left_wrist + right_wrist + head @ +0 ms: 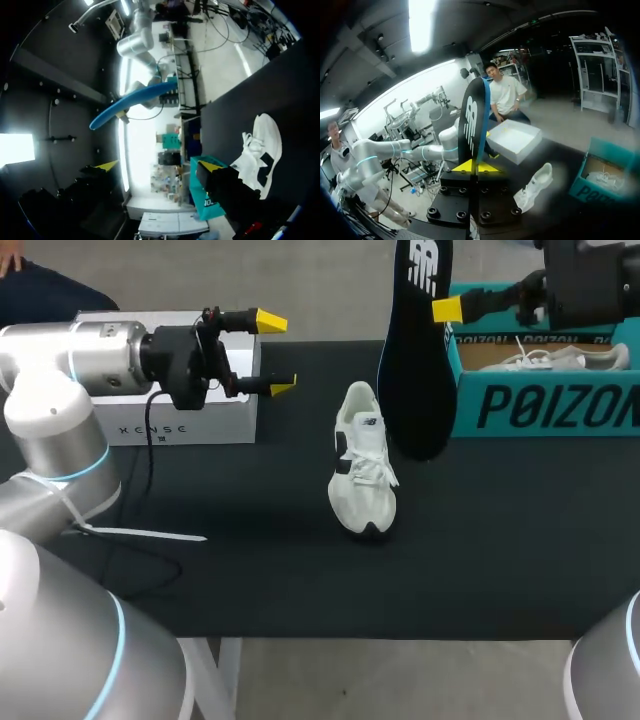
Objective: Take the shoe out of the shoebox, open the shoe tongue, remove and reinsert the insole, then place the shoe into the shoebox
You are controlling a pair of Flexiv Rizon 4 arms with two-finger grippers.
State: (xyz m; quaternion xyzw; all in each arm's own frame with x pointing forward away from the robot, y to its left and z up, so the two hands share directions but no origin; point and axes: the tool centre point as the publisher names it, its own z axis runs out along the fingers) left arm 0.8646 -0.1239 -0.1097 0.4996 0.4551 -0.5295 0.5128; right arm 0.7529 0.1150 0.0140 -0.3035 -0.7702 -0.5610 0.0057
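Right gripper clamps insole aloft

Right gripper (477,166) has both yellow tips pressed on the dark insole (474,125), held on end above the black table (500,540). White shoe (362,462) lies on the table near the insole's lower end, outside the teal shoebox (545,405). Left gripper (277,355) hangs with fingers spread, holding nothing, in front of a white box (180,420)

Tabletop (500,570): one, black matte covering, evenly lit, pale edge on the near side. White box (170,420): one, near the left tool (277,354).
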